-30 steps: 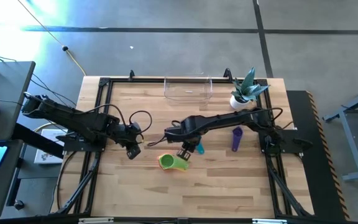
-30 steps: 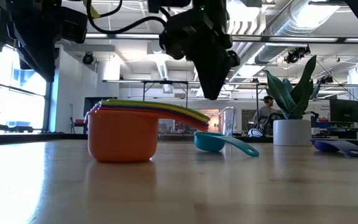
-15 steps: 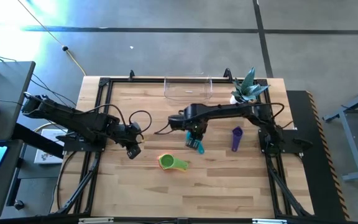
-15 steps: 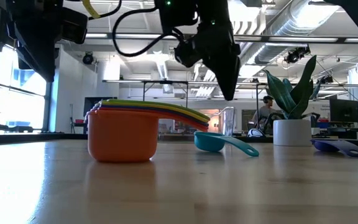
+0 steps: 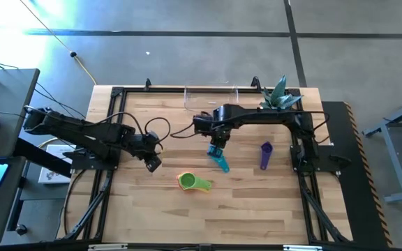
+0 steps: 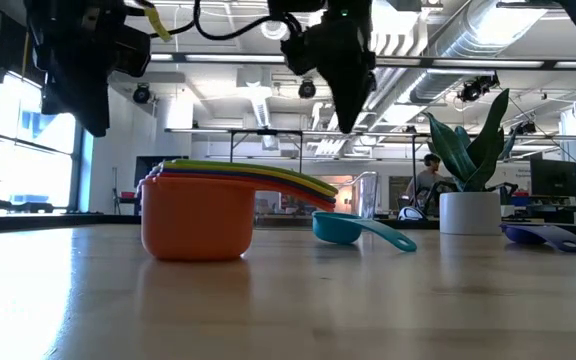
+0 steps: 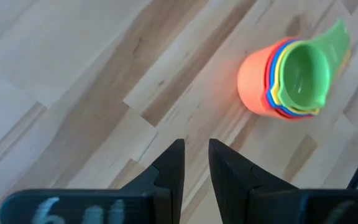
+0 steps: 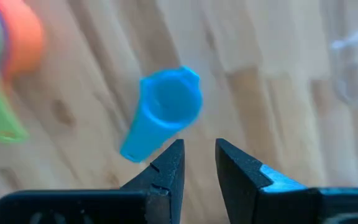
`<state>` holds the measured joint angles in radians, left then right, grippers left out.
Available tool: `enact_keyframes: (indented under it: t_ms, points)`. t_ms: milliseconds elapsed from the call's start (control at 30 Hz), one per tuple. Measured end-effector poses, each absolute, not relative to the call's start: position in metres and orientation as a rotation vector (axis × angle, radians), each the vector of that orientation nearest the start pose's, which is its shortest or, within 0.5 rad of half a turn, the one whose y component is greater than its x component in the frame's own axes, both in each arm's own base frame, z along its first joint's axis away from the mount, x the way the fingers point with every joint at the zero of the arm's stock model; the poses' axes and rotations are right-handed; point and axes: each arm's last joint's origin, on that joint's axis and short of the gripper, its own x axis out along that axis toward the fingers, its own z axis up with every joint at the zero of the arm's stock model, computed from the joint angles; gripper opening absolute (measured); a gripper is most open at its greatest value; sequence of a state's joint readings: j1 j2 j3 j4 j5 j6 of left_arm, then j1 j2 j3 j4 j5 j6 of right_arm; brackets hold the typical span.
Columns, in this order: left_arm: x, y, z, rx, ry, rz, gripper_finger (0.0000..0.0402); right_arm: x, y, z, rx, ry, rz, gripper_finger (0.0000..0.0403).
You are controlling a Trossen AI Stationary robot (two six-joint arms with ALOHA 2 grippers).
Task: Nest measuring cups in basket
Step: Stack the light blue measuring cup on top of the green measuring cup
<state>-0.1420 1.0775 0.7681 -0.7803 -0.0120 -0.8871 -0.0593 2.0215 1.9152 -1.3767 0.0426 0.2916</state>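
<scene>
A nested stack of measuring cups [image 5: 190, 183], orange outermost and green innermost [image 7: 291, 78], stands on its base near the table's middle. A teal cup [image 5: 220, 162] stands upright on its own base just beyond it [image 8: 166, 106]. A purple cup [image 5: 266, 155] lies to the right. The clear basket [image 5: 211, 100] sits at the far edge. My right gripper [image 8: 199, 149] hangs well above the teal cup, pointing down, narrowly open and holding nothing. My left gripper [image 7: 196, 152] hovers left of the stack [image 5: 153, 164], narrowly open and holding nothing.
A white pot with a green plant [image 5: 274, 101] stands at the far right, beside the basket. Bare wood stretches along the near half of the table. Black frame rails border the table's left and right sides.
My right gripper has risen and gone from beside the nested stack toward the table's far edge, rolling its wrist, and now hangs above the teal cup. The cups have stayed where they were.
</scene>
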Motion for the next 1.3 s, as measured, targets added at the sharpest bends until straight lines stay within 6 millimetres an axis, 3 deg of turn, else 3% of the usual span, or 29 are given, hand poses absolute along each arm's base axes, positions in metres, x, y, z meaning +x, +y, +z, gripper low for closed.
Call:
enact_keyframes:
  t_ms: [200,433,800,1300]
  points:
    - [0.190,-0.022,0.233,-0.725,1.049,0.391,0.0062,0.405,-0.020,0.280,0.339,1.354,-0.137,0.0083]
    - [0.190,-0.022,0.233,-0.724,1.049,0.391,0.0062,0.407,-0.010,0.277,0.325,1.366,-0.117,0.0084]
    - [0.190,-0.022,0.233,-0.700,1.053,0.377,0.0062,0.417,-0.002,0.250,0.320,1.436,-0.174,0.0128]
    - [0.187,-0.021,0.231,-0.678,1.077,0.412,0.0062,0.434,0.000,0.198,0.332,1.547,-0.243,0.0130]
